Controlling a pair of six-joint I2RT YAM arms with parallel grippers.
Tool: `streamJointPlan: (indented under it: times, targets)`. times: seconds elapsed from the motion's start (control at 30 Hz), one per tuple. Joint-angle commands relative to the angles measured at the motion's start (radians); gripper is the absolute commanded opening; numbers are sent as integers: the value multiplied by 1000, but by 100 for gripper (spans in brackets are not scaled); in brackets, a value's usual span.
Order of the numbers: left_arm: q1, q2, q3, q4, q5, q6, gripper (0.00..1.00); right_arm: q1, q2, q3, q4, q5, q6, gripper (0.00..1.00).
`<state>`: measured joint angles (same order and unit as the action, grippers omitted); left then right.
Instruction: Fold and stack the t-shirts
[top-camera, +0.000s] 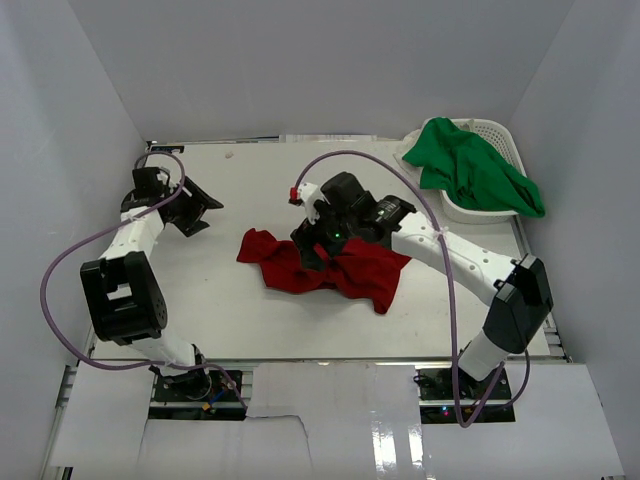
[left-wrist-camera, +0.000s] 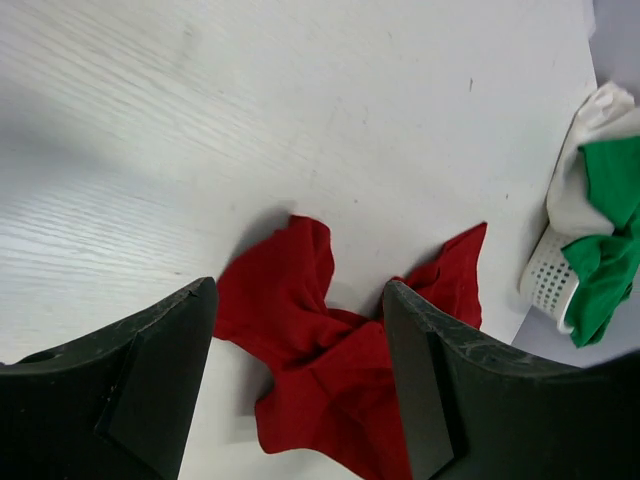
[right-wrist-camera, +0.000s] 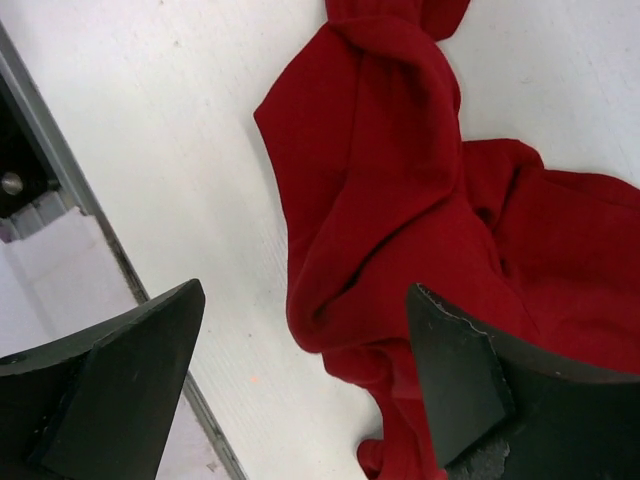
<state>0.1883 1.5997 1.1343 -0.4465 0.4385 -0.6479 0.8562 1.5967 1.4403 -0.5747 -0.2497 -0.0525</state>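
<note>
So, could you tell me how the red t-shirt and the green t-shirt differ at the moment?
The red t-shirt lies bunched on the table near its middle; the green t-shirt is draped over the white basket at the far right corner. The right gripper hangs open over the red one; no gripper is near the green one. Both are crumpled and unfolded.

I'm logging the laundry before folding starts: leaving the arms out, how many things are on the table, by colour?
red t-shirt: 1
green t-shirt: 1
white basket: 1
white cloth: 1
Total: 4
</note>
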Motion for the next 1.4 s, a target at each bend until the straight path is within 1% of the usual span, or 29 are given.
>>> streamJointPlan:
  times: [0.0,0.07,0.13,0.17,0.27,0.3,0.37,0.47,0.5,0.57,0.67,0.77,1.03,1.17,1.27,1.37]
  targets:
    - [82,3,61,-20,42,-6,77,70,35,69,-21,77,-79,87]
    - [140,17,70,-24,58,-10,77,107,69,101,-22,151,-116,87]
    - [166,22,85,-31,77,-13,77,167,115,139,-21,237,-147,87]
    - [175,22,91,-35,72,-12,77,182,137,156,-24,306,-158,87]
    - [177,13,104,-47,36,-15,77,247,232,239,-27,444,-188,86]
    - [177,3,99,-47,19,-25,77,271,282,264,-30,469,-194,85]
    - [180,-4,96,-47,3,-36,77,288,333,340,-33,513,-205,84]
    - [200,-14,94,-47,-6,-58,78,316,436,411,-57,579,-224,82]
    - [206,-11,94,-49,-1,-64,78,328,478,449,-66,593,-234,82]
    - [235,-9,96,-50,8,-73,78,340,511,486,-63,616,-259,81]
    - [287,3,101,-57,20,-76,78,349,571,520,-57,656,-285,79]
    - [324,6,107,-66,34,-73,78,357,629,562,-62,684,-314,78]
    - [332,-17,99,-57,5,-88,78,389,747,657,-28,731,-380,77]
    - [332,-15,104,-57,9,-99,78,397,796,675,-1,756,-400,77]
    - [332,-15,102,-51,12,-107,78,402,825,696,19,785,-420,73]
    - [332,-15,105,-49,19,-104,78,402,867,715,39,802,-438,67]
